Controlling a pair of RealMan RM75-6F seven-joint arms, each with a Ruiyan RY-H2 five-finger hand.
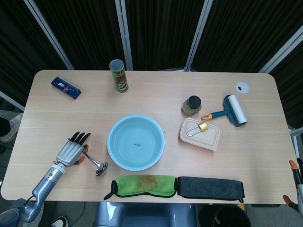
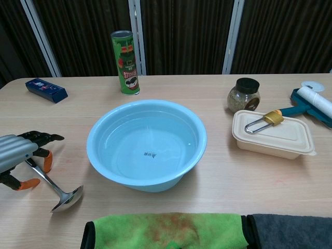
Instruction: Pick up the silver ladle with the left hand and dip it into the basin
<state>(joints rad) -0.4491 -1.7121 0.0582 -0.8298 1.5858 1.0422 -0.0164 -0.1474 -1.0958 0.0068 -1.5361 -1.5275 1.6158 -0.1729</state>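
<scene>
The tall green can (image 2: 125,63) at the far side of the table (image 1: 151,90) is a Pringles-style crisp tube with a mascot face on its label; the lettering is too small to read with certainty. A blue flat packet (image 2: 46,89) lies at the far left, its printing illegible. A small dark mark sits on the bottom of the light blue basin (image 2: 147,144), unreadable.

The silver ladle (image 2: 54,188) lies on the table at the near left, just left of the basin. It is polished metal with a thin straight handle and a small round bowl, the bowl nearest the camera and resting on the tabletop. The handle runs up and left under the left hand (image 2: 19,149).

The left hand hovers over the ladle handle with its dark fingers extended and slightly apart, orange-tipped thumb below; whether it touches the handle cannot be told. Only the fingers and part of the palm of the right hand (image 1: 296,182) show at the right edge of the head view, and its state cannot be told.

Right of the basin sit a beige lidded box (image 2: 273,134) with a brass padlock (image 2: 264,120) on top, a glass jar (image 2: 244,95) and a lint roller (image 2: 310,101). A green cloth (image 2: 165,231) and a dark grey cloth (image 2: 290,232) lie along the near edge.
</scene>
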